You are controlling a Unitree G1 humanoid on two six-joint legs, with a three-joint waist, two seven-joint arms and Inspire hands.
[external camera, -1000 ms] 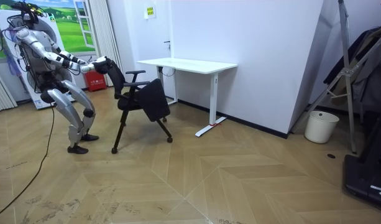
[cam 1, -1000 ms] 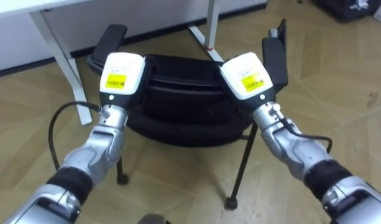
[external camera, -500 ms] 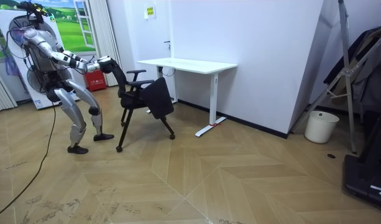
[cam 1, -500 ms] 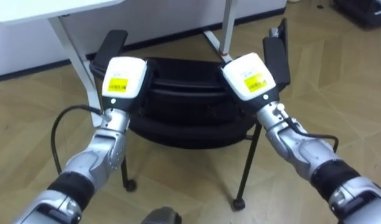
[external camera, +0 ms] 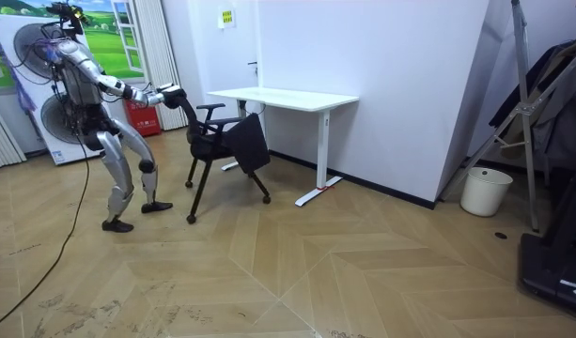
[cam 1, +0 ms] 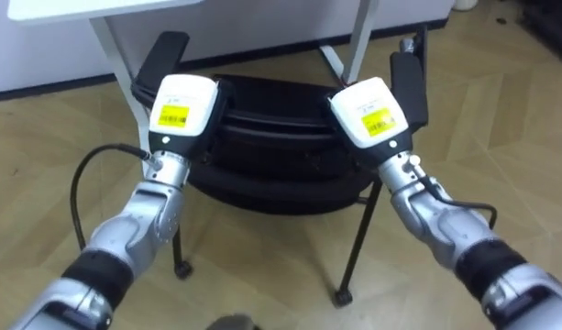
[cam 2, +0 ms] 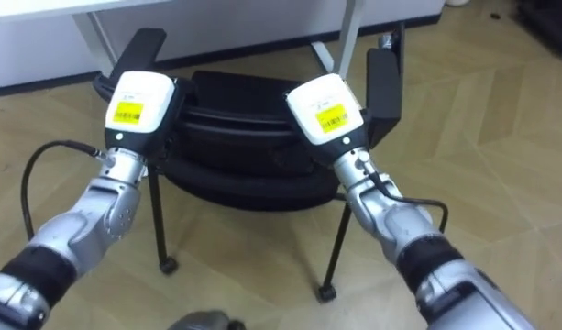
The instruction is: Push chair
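A black chair (cam 1: pixel 271 156) with two armrests stands right in front of me, its backrest towards me. My left hand (cam 1: pixel 181 112) lies against the top of the backrest at its left end, and my right hand (cam 1: pixel 372 112) against its right end. Both show their backs to me. In the room view I stand behind the chair (external camera: pixel 233 143) with a foot set forward and both arms stretched out to its backrest. The chair's seat points at the white desk.
A white desk (external camera: pixel 288 97) stands against the wall just beyond the chair, its legs (cam 1: pixel 115 55) close behind the armrests. A fan (external camera: pixel 53 115) is behind me. A white bin (external camera: pixel 482 191) stands far off at the room view's right. Open wooden floor lies around.
I have stepped forward and the chair has rolled towards the desk, to the room view's right. Both hands stay on the backrest.
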